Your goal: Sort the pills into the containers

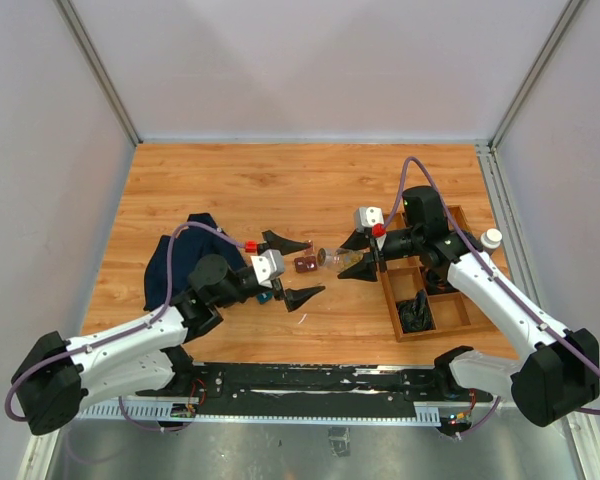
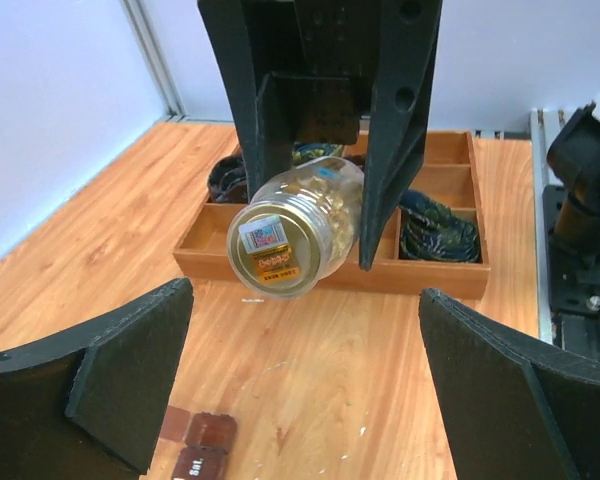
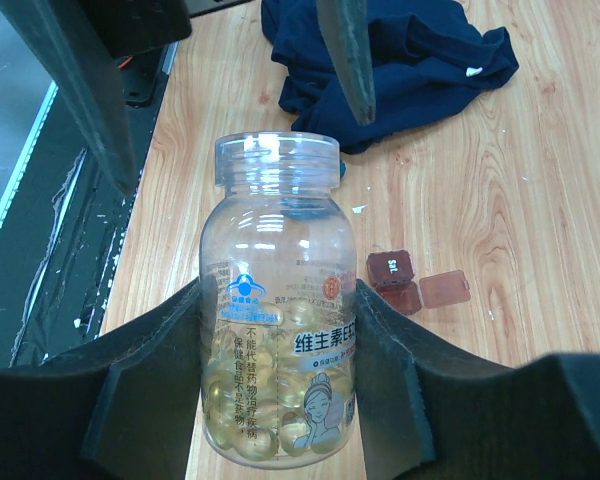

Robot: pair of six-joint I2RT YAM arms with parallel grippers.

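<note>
Wooden tabletop (image 1: pixel 230 190), white walls. The right gripper (image 1: pixel 352 256) pinches the pill bottle (image 3: pixel 280 330) by its body. The bottle's long axis runs roughly left-right, neck toward the left arm. The left gripper (image 1: pixel 314 267) is spread wide. The container (image 1: pixel 305 263) lies on the table just beyond the neck; both wrist views show its lid open.

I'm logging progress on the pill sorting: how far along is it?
Done: the small brown box lies open on the table. In hand: the right gripper has its jaws shut on the bottle, held on its side near the box; the left gripper is open. Left: all visible pills sit inside the bottle.
</note>
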